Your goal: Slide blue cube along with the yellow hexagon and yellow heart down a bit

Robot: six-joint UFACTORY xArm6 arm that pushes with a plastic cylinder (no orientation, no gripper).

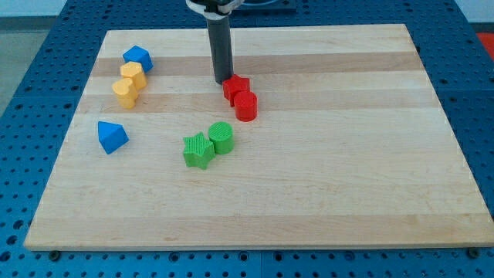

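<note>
The blue cube (137, 58) sits near the board's upper left. Just below it a yellow block (133, 75) touches it, and a second yellow block (124, 92) touches that one; I cannot tell which is the hexagon and which the heart. My tip (222, 81) is at the end of the dark rod (221, 50), near the board's top centre. It stands far to the right of these three blocks and just left of a red star-like block (236, 87).
A red cylinder (245, 106) touches the red star-like block from below. A green star (199, 150) and a green cylinder (221, 137) sit together at the centre. A blue triangular block (112, 137) lies at the left, below the yellow blocks. The wooden board (347, 154) rests on a blue perforated table.
</note>
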